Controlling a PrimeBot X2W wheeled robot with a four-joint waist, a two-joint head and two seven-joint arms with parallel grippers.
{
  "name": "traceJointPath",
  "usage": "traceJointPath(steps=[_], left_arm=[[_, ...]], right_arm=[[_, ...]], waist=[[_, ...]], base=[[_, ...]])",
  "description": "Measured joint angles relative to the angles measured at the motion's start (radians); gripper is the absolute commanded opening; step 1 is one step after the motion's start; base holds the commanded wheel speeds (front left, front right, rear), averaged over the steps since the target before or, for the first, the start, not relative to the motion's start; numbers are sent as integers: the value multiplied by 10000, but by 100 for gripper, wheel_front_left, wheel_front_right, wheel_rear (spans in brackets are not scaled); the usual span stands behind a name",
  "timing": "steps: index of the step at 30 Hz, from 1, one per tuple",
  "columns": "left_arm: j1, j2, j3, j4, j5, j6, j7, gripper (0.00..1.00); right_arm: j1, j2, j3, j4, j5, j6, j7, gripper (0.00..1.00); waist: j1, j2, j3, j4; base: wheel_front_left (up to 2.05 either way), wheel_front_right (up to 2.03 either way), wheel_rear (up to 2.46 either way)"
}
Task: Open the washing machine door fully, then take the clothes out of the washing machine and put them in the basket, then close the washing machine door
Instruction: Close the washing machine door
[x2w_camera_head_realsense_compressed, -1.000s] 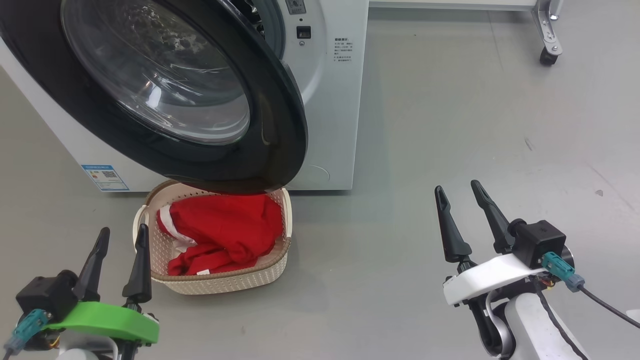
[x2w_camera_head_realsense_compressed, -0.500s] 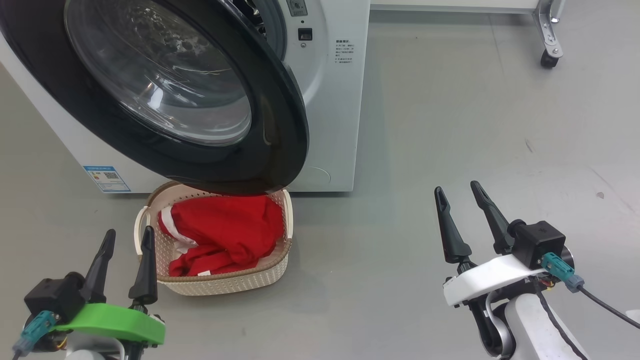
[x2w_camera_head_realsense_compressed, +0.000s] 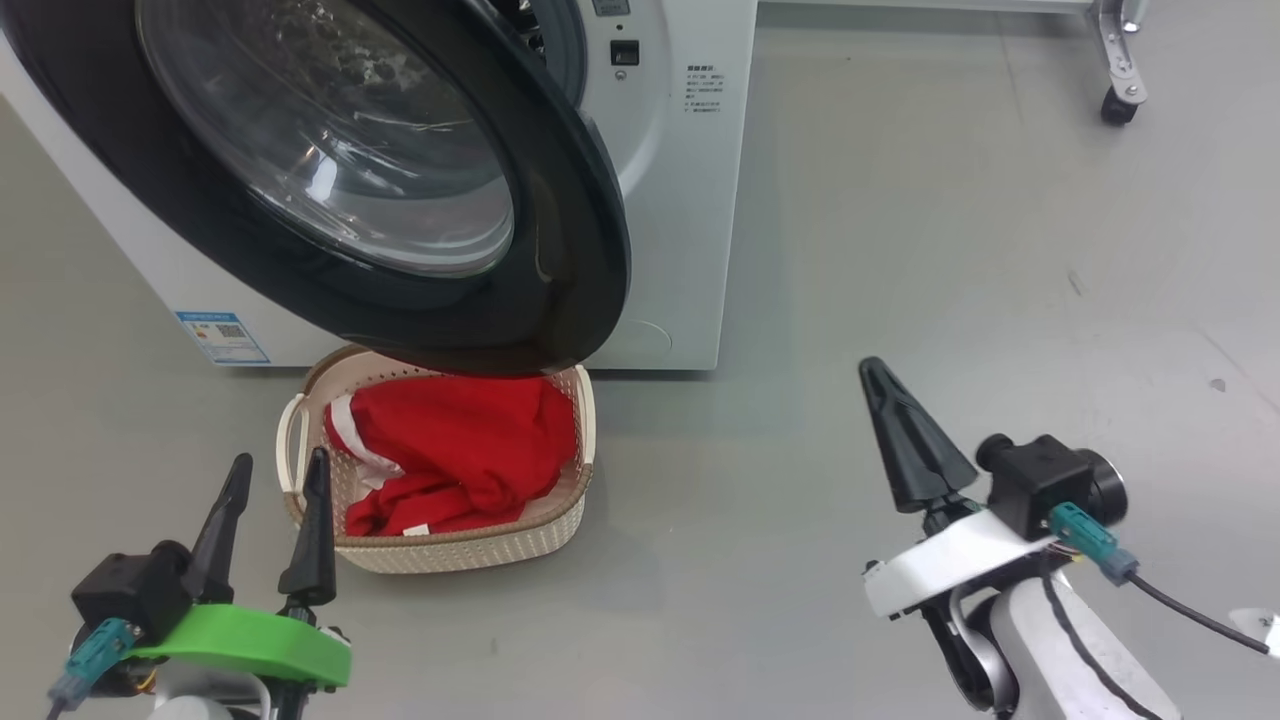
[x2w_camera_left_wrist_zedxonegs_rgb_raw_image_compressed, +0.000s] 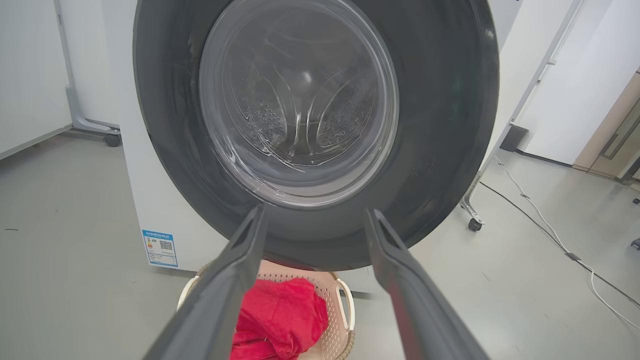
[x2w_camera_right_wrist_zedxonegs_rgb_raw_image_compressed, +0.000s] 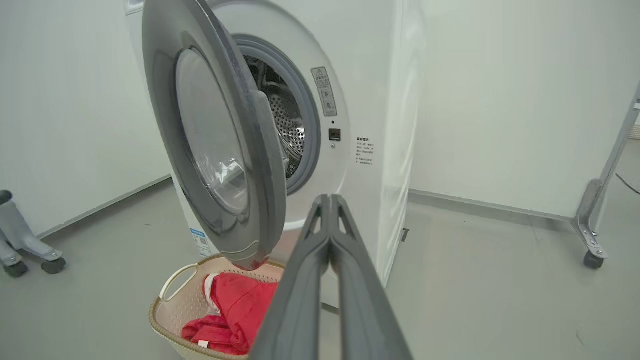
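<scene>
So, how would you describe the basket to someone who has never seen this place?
Find the white washing machine, whose round black-rimmed door stands open. On the grey floor just below that door sits the basket. It is cream with perforated sides and a brown rim, and it holds red clothes.

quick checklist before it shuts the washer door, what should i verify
1. Clothes in basket: ok.
2. Drum empty: ok, it looks empty through the door's glass.
3. Door shut: not ok, it stands open.
4. Right gripper free to push: ok, shut, holding nothing.
5. Left gripper free: ok, open, holding nothing.
6. Basket clear of the door's swing: cannot tell, its back rim sits under the door's lower edge.
</scene>
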Motion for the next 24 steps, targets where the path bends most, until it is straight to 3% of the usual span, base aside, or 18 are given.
traceJointPath(steps=[9, 24], left_arm=[[-166, -274, -389, -173, 0, 0, -2, 100], [-1042, -775, -1057, -305, 8, 0, -2, 100]], right_arm=[[-915, -546, 1638, -320, -453, 15, 0, 0], [-3382, -1244, 2708, -267, -408, 29, 483, 0]], waist=[[1, 0, 527, 393], [1, 0, 1647, 1650]], base=[[0, 0, 0], [0, 0, 0]])
